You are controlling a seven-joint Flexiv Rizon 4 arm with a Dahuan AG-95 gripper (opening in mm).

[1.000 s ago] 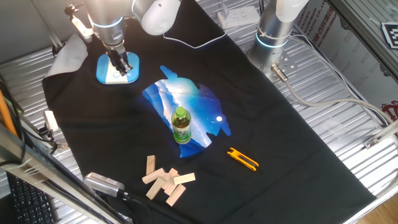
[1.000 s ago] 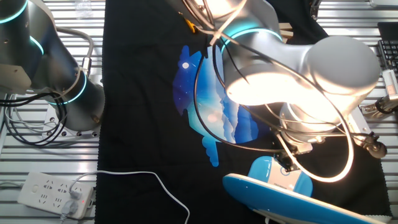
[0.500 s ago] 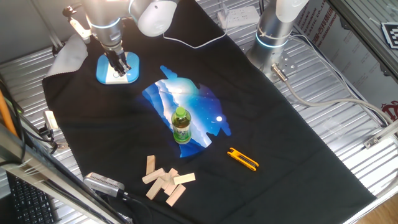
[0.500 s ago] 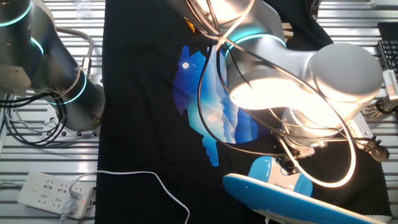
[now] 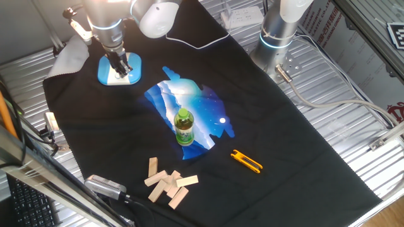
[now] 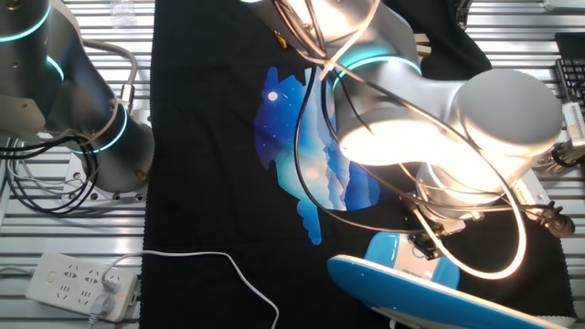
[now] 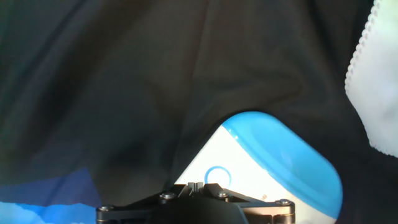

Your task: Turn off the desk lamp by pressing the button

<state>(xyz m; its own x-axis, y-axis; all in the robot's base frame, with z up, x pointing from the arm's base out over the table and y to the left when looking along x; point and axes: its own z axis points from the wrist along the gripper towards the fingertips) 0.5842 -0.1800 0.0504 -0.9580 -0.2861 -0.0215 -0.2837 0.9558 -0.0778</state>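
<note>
The desk lamp's light-blue base (image 5: 134, 63) with its white top panel stands at the far left of the black cloth. It also shows in the other fixed view (image 6: 388, 248), with the long blue lamp head (image 6: 430, 294) in front; the arm shell above it glows brightly. My gripper (image 5: 119, 67) points down onto the white panel. In the hand view the fingertips (image 7: 195, 185) are shut together over the panel (image 7: 249, 168), just left of the blue ring button (image 7: 216, 175). I cannot tell whether they touch the panel.
A pale grey-white cloth (image 5: 71, 58) lies left of the lamp. A green bottle (image 5: 184, 126) stands on a blue printed patch (image 5: 205, 113). Wooden blocks (image 5: 168, 183) and an orange clip (image 5: 246, 162) lie nearer. A second arm's base (image 5: 278, 31) stands at the back.
My gripper has shifted slightly left over the lamp's white panel. The lamp and the other things have not moved.
</note>
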